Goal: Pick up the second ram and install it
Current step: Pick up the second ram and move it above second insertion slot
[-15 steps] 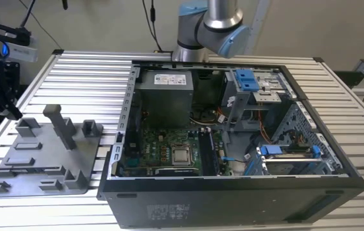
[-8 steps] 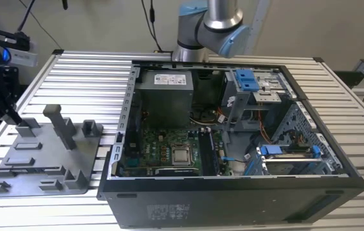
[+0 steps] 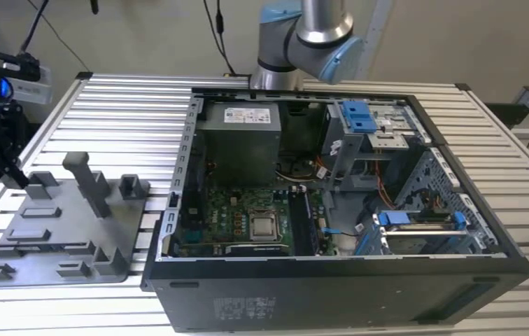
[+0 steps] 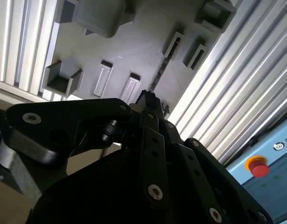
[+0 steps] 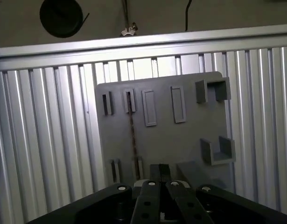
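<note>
Soft, even room light; the ribbed worktop [image 4: 255, 70] glares white beside the grey tray [image 4: 134, 44] (the tool [image 4: 147, 99] is a black silhouette against it).

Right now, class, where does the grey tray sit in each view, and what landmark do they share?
Exterior view: tray at the exterior view's left, beside the case.
First wrist view: tray beyond the claw.
Second wrist view: likewise, beyond the claw.
Shared landmark: the slatted table.
</note>
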